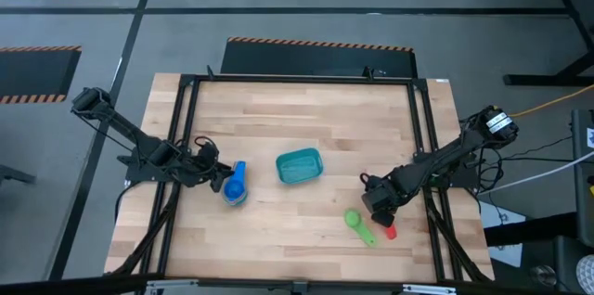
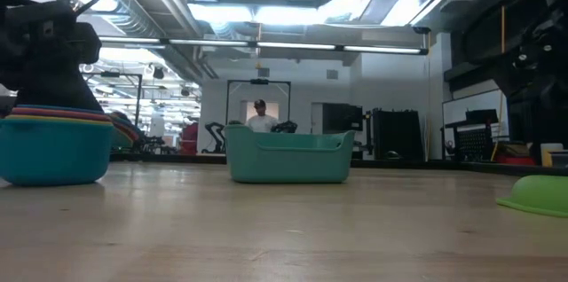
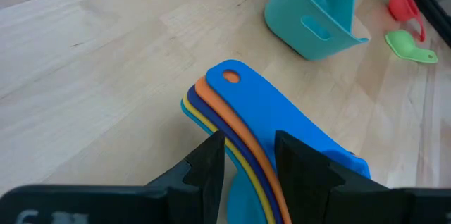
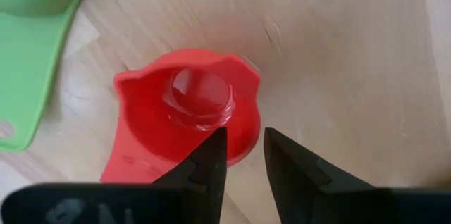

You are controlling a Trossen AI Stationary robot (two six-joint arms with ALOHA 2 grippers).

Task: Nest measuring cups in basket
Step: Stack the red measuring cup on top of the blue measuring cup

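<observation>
Several measuring cups sit nested in a stack (image 1: 235, 187) at the table's left, its outer light blue bowl (image 2: 53, 151) resting on the wood. My left gripper (image 3: 250, 146) is shut on their stacked handles. The teal basket (image 1: 299, 167) stands upright at mid-table with nothing in it (image 3: 317, 13). At the right front lie the green cup (image 1: 357, 224), mouth down, and the red cup (image 4: 183, 111), mouth up. My right gripper (image 4: 244, 143) points down over the red cup, open, one finger above its hollow and one outside its wall. My left gripper pinches the fanned stack of flat handles (image 3: 248, 138) between its two fingers, close to the bowls; the handles' hole end (image 3: 230, 76) sticks out past the fingertips. The fingers come slanting down from the table's left. The stack's bowl rests on the table.
Black frame rails (image 1: 422, 137) run along the table's left and right sides. Bare wood lies between the stack and the basket, and between the basket and the green cup. A person (image 2: 260, 115) stands far off in the room behind.
</observation>
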